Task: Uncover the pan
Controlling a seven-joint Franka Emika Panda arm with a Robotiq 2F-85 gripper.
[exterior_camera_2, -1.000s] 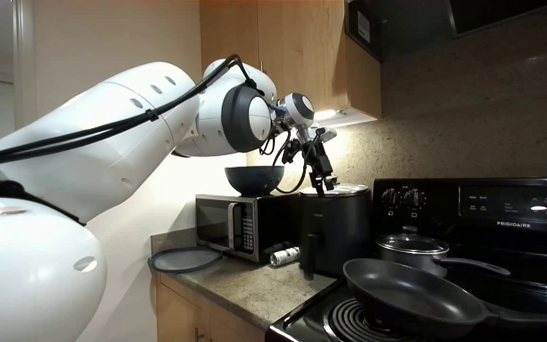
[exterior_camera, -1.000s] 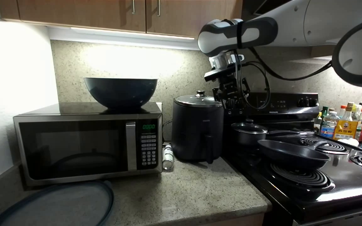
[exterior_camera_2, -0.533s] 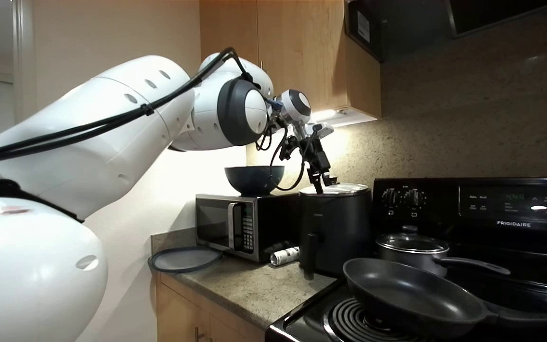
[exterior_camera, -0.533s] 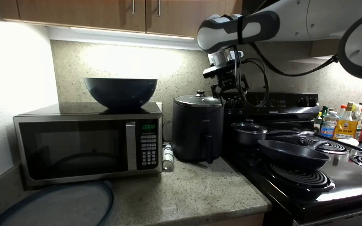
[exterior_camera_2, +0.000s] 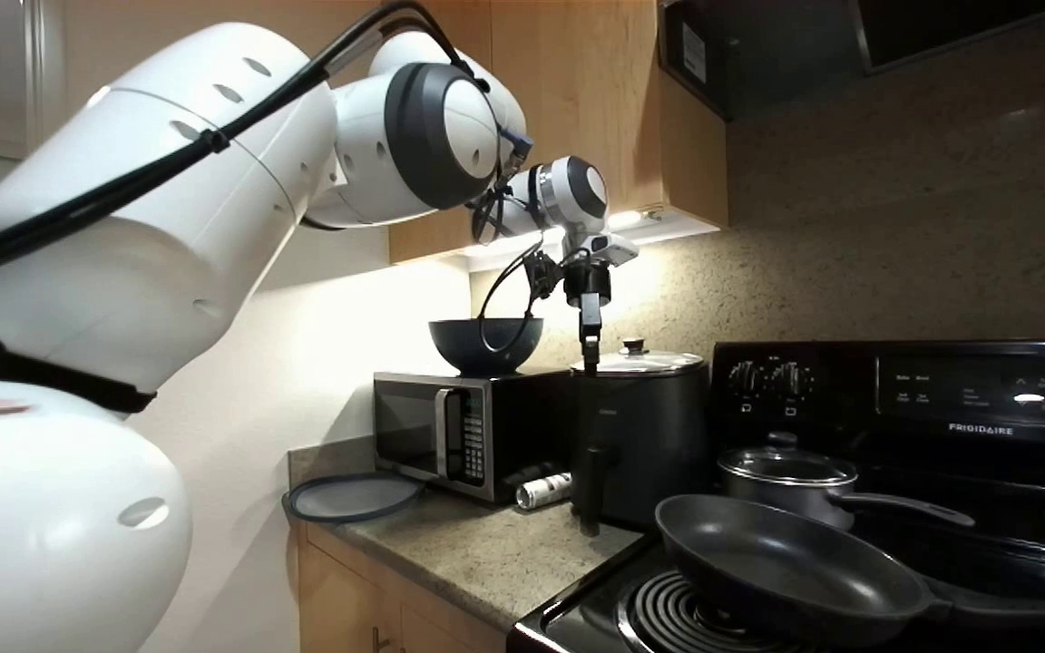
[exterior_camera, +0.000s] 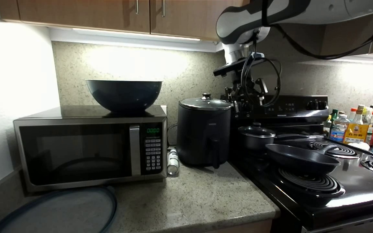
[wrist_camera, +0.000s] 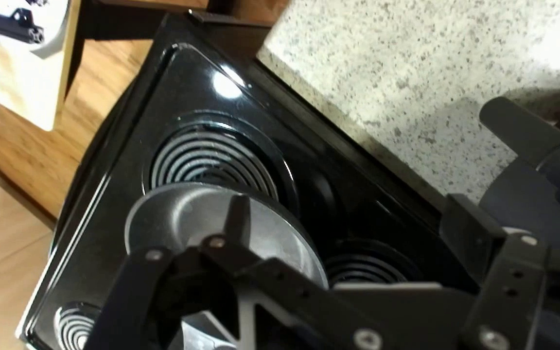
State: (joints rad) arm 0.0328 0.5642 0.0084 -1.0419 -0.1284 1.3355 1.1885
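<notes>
The pan (exterior_camera: 303, 158), a wide dark frying pan, sits tilted over the front burner with its inside bare and no lid on it. It also shows in an exterior view (exterior_camera_2: 786, 562) and in the wrist view (wrist_camera: 197, 218). A small dark saucepan (exterior_camera_2: 790, 494) with a glass lid (exterior_camera_2: 790, 464) stands behind it. My gripper (wrist_camera: 353, 214) is open and empty, its fingers wide apart. It hangs pointing down above the back of the stove, beside the air fryer's top, in both exterior views (exterior_camera: 249, 104) (exterior_camera_2: 590, 355).
A tall black air fryer (exterior_camera: 202, 136) with a glass lid (exterior_camera: 202, 104) on top stands beside the stove. A microwave (exterior_camera: 76, 149) bears a dark bowl (exterior_camera: 124, 95). A can (exterior_camera_2: 543, 490) and a round blue-rimmed lid (exterior_camera_2: 356, 496) lie on the counter. Bottles (exterior_camera: 356, 129) stand beyond the stove.
The arm's upper links have risen. The wrist has turned, so the gripper, tilted before, now points more straight down and sits slightly further right in an exterior view. The pans have not moved.
</notes>
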